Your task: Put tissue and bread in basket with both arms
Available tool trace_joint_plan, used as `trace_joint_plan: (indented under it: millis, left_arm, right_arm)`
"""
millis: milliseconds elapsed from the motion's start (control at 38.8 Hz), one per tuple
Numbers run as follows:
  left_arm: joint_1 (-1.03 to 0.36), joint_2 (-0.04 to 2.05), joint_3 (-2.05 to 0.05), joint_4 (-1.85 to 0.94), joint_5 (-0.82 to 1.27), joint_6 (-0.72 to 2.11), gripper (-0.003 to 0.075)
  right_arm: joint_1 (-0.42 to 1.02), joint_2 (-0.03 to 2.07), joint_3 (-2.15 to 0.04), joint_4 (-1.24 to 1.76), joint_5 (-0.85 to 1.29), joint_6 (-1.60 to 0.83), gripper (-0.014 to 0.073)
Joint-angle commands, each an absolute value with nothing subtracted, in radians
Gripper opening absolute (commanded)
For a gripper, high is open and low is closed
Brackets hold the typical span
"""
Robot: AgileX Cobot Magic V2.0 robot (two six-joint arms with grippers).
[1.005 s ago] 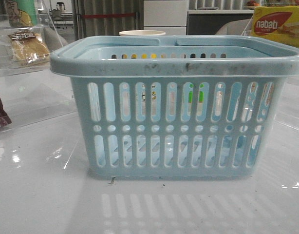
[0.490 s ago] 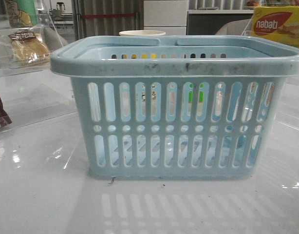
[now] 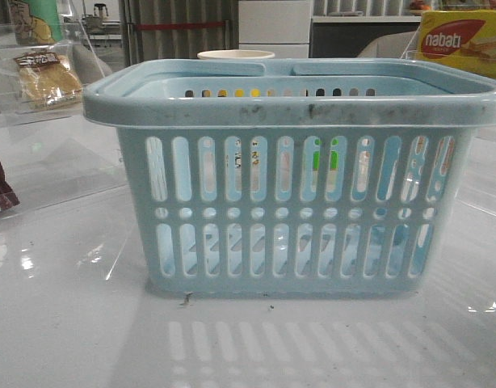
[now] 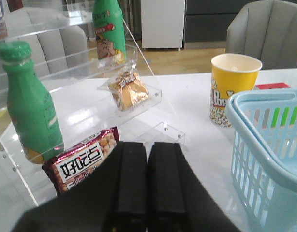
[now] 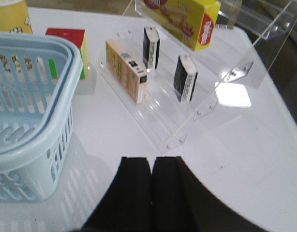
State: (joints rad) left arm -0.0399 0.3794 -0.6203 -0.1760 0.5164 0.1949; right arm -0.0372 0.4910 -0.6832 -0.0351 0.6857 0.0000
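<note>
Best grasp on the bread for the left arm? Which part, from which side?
The bread lies flat in its clear wrapper on the middle step of the clear acrylic shelf, tilted, dark label strip toward the back. Probably come from above and the open front, left gripper opened first (jaws closed now), pinching across the loaf's short width mid-body. The green bottle behind crowds a rear approach.

A grey chair (image 4: pixel 264 29) and white cabinet (image 4: pixel 161 23) stand beyond the glossy white table (image 3: pixel 70 323).
</note>
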Motion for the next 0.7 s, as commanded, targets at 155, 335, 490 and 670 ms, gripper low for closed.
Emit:
trace_joint_plan:
  millis: [155, 335, 490, 670]
  left_arm:
    - [-0.039, 0.401, -0.581, -0.194, 0.454, 0.185, 0.0091]
    - [-0.039, 0.401, -0.568, -0.188, 0.485, 0.185, 0.0212]
    - [-0.039, 0.401, -0.568, -0.183, 0.501, 0.185, 0.0507]
    - [-0.039, 0.401, -0.568, -0.183, 0.499, 0.185, 0.0558]
  right_arm:
    - [-0.035, 0.578, -0.693, -0.043, 0.669, -0.005, 0.0054]
    - [-0.035, 0.622, -0.673, -0.043, 0.688, -0.005, 0.0163]
    - [-0.035, 0.657, -0.673, -0.043, 0.688, -0.005, 0.0447]
    - [-0.035, 0.705, -0.673, -0.044, 0.669, -0.005, 0.0563]
